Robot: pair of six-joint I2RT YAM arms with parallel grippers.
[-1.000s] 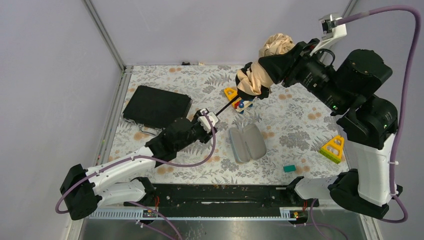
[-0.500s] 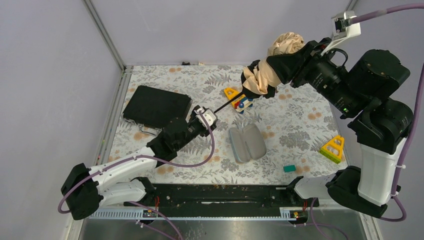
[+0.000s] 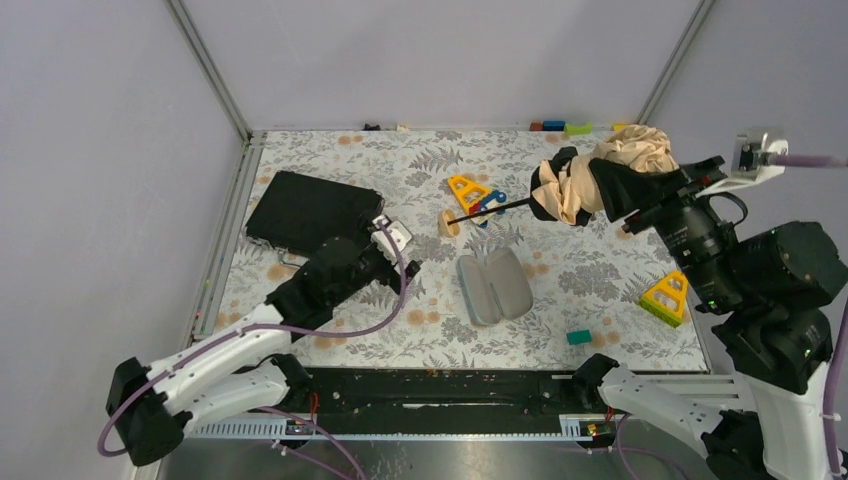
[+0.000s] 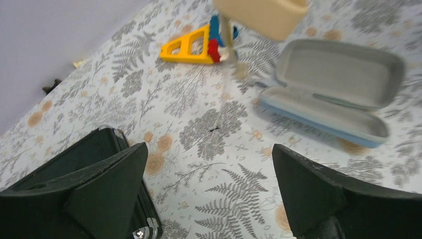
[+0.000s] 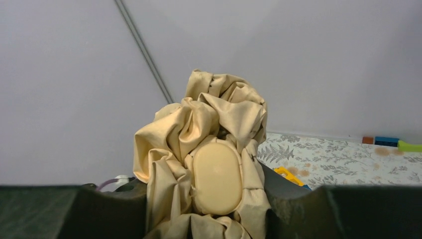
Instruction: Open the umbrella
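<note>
Two pincers, right pincer [image 3: 603,188] clamping bunched umbrella [image 3: 573,196], left pincer [image 4: 209,167] wide, empty, cream handle [image 3: 449,222] nearby.

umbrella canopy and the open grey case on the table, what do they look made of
The umbrella canopy looks like thin woven fabric, peach-tan with a faint satin sheen: it bunches in soft crumpled folds. The grey case seems a rigid moulded shell, likely plastic, with a matte lining: it holds its clamshell shape while open.

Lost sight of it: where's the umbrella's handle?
Mid-table in the top view: the cream handle of the umbrella is beside the yellow triangle toy, beyond the open glasses case.
</note>
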